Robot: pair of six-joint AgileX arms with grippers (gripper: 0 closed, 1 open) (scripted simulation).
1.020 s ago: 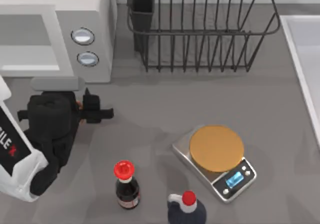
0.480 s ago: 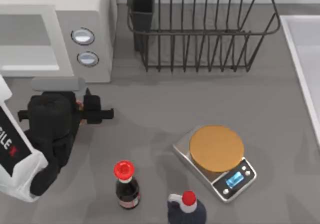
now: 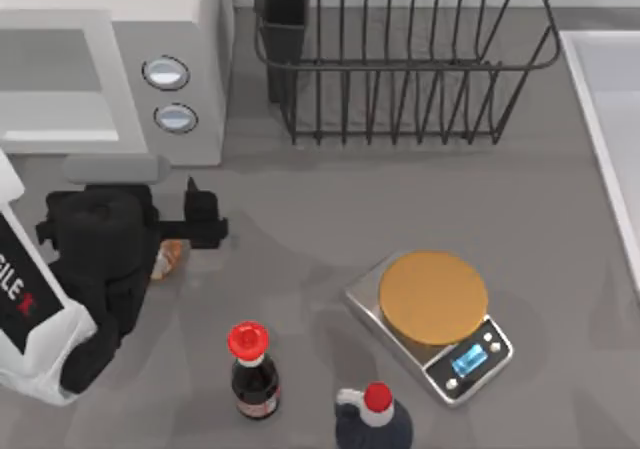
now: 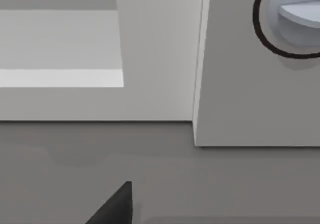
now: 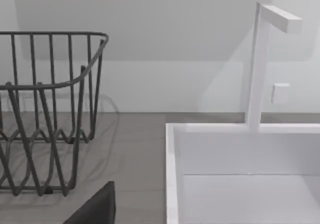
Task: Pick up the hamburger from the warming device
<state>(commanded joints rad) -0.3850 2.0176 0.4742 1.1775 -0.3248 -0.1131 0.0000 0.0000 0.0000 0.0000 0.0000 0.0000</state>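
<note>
From above, you see your left gripper (image 3: 170, 241) low over the grey table (image 3: 300, 219), just in front of the microwave (image 3: 110, 69) at the table's left. Most of it is hidden under the black wrist, with one dark finger (image 3: 205, 219) sticking out to the right. A sliver of the hamburger (image 3: 170, 259), orange-brown with a pale patch, peeks out from beneath the wrist, outside the microwave's cavity and in front of its knob panel. You cannot tell from here whether the fingers are clamped on it, closed or spread. The two round knobs (image 3: 166, 72) sit on the microwave's right panel. A black wire dish rack (image 3: 400, 59) stands at the back centre. To the right of centre a silver kitchen scale (image 3: 432, 324) carries a flat tan disc (image 3: 433, 296). Near the front edge stand a red-capped soy sauce bottle (image 3: 253, 374) and, to its right, a dark jug with a red cap (image 3: 372, 419). A white sink (image 3: 610, 119) runs along the right side.

In your left wrist view, the microwave's cavity (image 4: 60, 49) and one knob (image 4: 295, 14) face you closely across bare table, with one black fingertip (image 4: 117, 206) at the frame's edge.

In your right wrist view, you see the dish rack (image 5: 45, 109), the white sink (image 5: 240, 179) with its tap (image 5: 262, 59), and a dark fingertip (image 5: 97, 209); that hand's state cannot be told.
</note>
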